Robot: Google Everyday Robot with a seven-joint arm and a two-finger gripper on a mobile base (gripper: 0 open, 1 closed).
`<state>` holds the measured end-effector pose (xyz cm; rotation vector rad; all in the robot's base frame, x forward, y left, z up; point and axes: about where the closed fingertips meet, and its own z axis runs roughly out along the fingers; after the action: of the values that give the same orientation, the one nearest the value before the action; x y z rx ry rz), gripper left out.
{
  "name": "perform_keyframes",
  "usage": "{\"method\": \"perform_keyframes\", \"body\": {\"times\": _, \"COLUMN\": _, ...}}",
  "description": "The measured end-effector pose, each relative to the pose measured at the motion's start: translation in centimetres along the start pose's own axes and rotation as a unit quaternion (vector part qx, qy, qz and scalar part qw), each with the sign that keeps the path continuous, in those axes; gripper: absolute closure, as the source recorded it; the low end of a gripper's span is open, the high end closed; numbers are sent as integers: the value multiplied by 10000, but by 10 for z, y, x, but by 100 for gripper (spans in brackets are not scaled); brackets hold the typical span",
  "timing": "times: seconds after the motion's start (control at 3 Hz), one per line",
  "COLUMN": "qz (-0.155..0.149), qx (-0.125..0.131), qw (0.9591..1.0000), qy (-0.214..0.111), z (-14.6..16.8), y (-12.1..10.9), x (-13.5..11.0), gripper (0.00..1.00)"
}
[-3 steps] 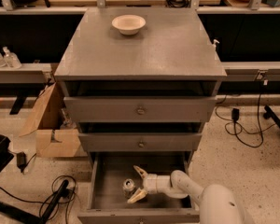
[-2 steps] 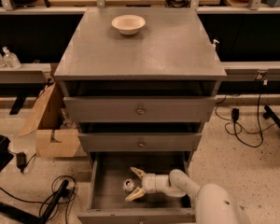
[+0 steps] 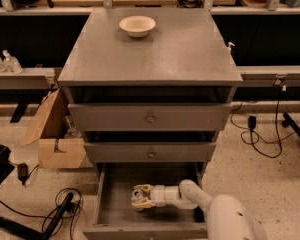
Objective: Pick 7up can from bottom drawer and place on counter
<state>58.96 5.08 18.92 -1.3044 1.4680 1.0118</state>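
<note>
The bottom drawer [image 3: 115,211] is pulled open at the foot of the grey cabinet. The 7up can [image 3: 136,194], small and silvery with a shiny top, sits on the drawer floor left of centre. My gripper [image 3: 140,196] reaches into the drawer from the right, and its pale fingers [image 3: 144,188] are closing around the can from both sides. The can is still low in the drawer. The counter [image 3: 160,54] is the flat grey top of the cabinet above.
A cream-white bowl [image 3: 137,25] stands at the back of the counter. Two closed drawer fronts with knobs [image 3: 150,118] sit above the open drawer. A cardboard box [image 3: 60,144] and cables [image 3: 60,206] lie on the floor to the left. My arm [image 3: 225,219] is at the front right.
The gripper has moved slightly left onto the can, and its fingers are drawing in from a wide spread to close around it.
</note>
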Motion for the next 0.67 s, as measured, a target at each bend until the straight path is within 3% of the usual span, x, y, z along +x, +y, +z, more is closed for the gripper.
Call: {"method": "perform_keyframes", "body": {"times": 0.67, "qz": -2, "qx": -58, "qw": 10000, "qy": 59, "z": -1, "y": 10, "x": -6, "gripper": 93}}
